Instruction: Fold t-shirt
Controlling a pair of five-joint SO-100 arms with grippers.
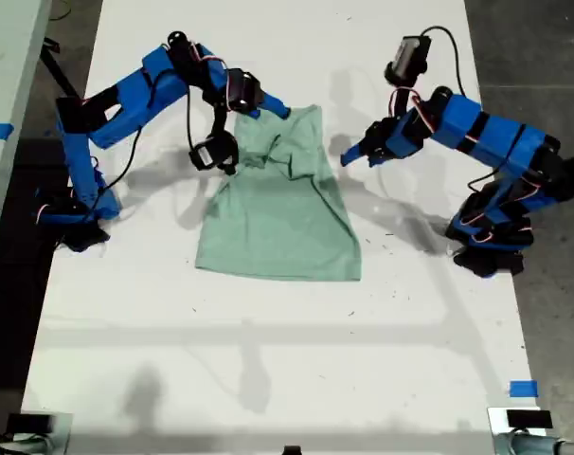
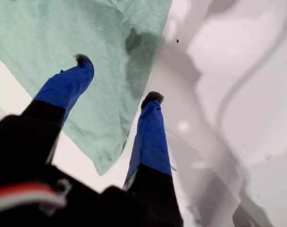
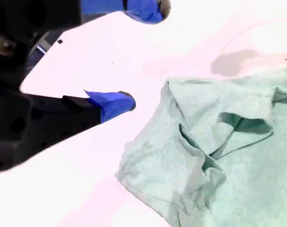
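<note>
White worktop [image 1: 268, 360] carries the t-shirt [image 1: 278, 227]; our first claw [image 2: 117, 78] hangs wide over its edge, nearer than our wide second claw [image 3: 143, 56].

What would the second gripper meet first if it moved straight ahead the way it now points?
Probably the t-shirt. My second gripper is open over bare table, and the shirt's crumpled edge lies just ahead; depth is unclear, so it could touch the table first.
</note>
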